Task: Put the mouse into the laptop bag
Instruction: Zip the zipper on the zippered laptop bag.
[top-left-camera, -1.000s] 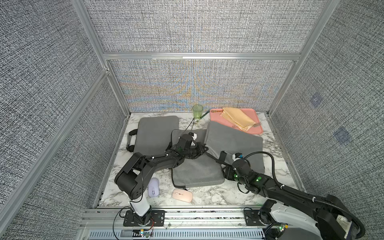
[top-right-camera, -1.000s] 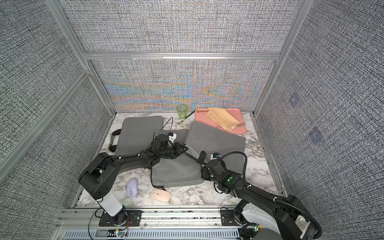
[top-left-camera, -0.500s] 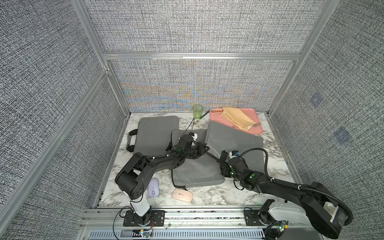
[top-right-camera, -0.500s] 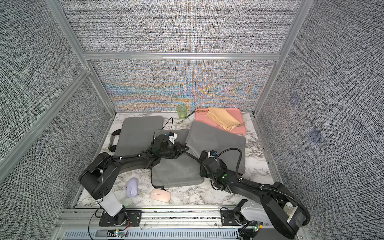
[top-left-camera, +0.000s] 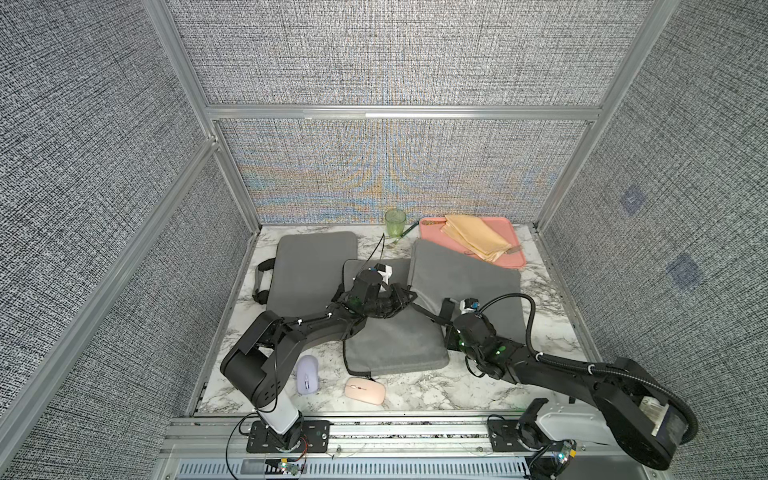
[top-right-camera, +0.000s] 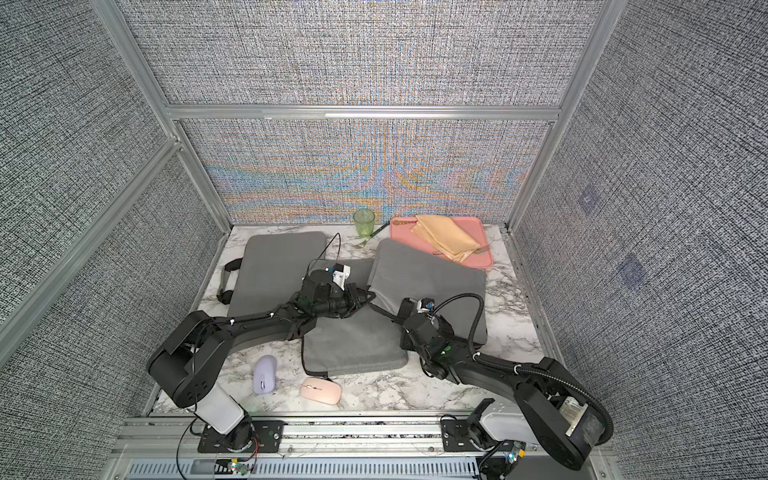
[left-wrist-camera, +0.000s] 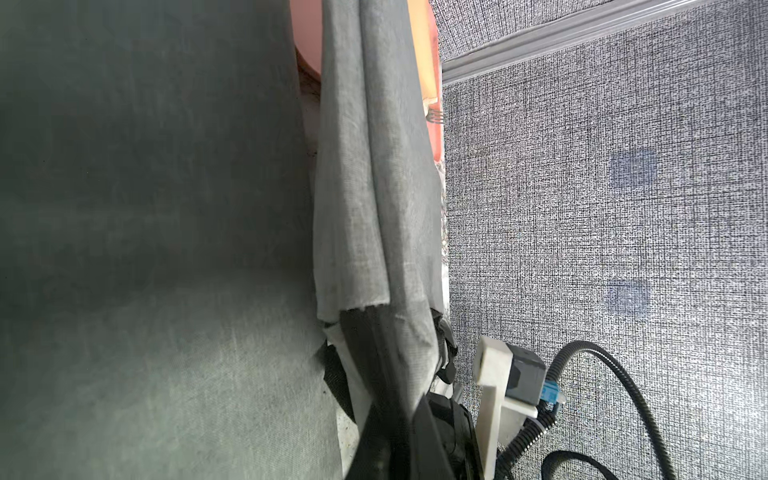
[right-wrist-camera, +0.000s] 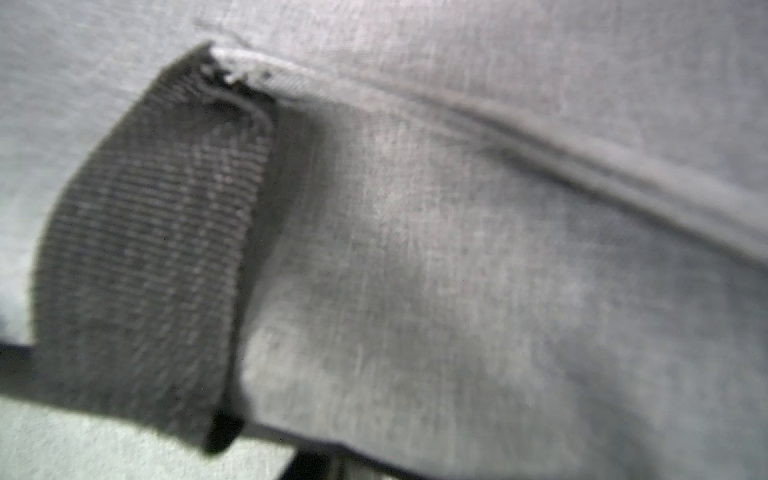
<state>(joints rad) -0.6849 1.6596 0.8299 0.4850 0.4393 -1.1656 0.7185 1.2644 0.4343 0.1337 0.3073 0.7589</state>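
- Task item: two mice lie on the white marbled desk near its front edge, neither in a bag. The lilac oval mouse has its long axis pointing to the back wall. The pink oval mouse has its long axis across the desk. Which one is meant I cannot tell.
- Bearing: both lie frontward of my fingers and well apart from them. The lilac one is just beside my left arm, so left is nearer to it. The pink one lies between the two arm bases.
- Left fingers: pressed together at the near corner of the right-hand grey fabric laptop bag, apparently pinching its dark webbing strap.
- Right fingers: at the same strap. Whether they are spread or closed I cannot tell.
- Judgement: bag opening is in hand and no mouse has been picked up.
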